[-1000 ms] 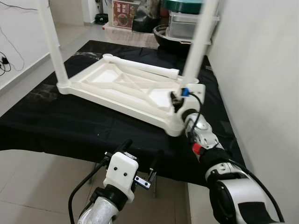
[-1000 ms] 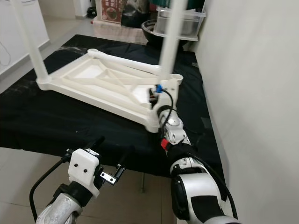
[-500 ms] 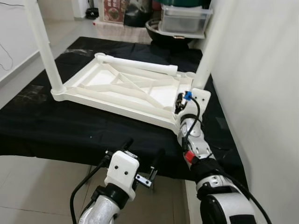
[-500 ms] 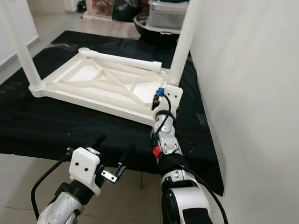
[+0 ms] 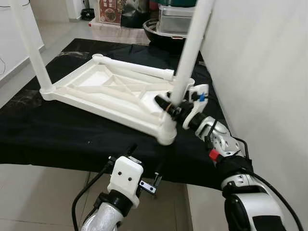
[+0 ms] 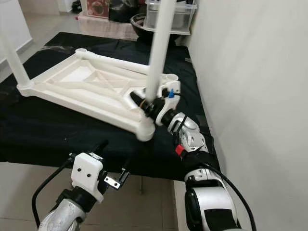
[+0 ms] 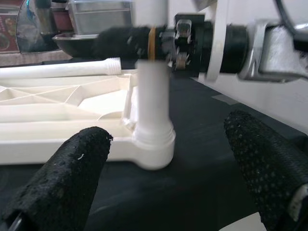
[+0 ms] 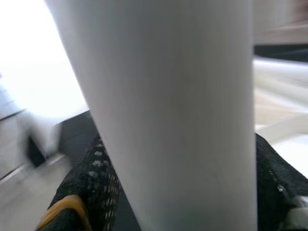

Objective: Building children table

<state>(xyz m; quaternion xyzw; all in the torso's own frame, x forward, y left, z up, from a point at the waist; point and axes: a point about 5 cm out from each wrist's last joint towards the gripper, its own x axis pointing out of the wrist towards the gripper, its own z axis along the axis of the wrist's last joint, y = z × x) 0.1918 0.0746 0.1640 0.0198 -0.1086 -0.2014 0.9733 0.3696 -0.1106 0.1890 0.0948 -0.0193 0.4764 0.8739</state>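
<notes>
A white plastic table top (image 5: 110,91) lies upside down on a black cloth. One white leg (image 5: 28,48) stands upright in its near left corner. Another leg (image 5: 137,69) lies along the far edge. A third leg (image 5: 191,48) stands slightly tilted in the near right corner socket (image 5: 166,134). My right gripper (image 5: 169,106) is shut on this leg low down; its black fingers (image 8: 82,187) lie on either side of the leg (image 8: 168,96). My left gripper (image 5: 144,159) hangs open below the table's front edge, pointing at that socket (image 7: 153,142), with its fingers (image 7: 62,183) apart.
A white wall (image 5: 260,72) runs close along the right side. Clear storage boxes (image 5: 180,19) and a dark bowl (image 5: 159,36) stand behind the table. The black cloth (image 5: 57,134) drapes over the front edge above a tiled floor (image 5: 38,192).
The camera has shifted. My right gripper has turned sideways from the table top's near right corner and closed round the upright leg, which now stands in the near right corner socket.
</notes>
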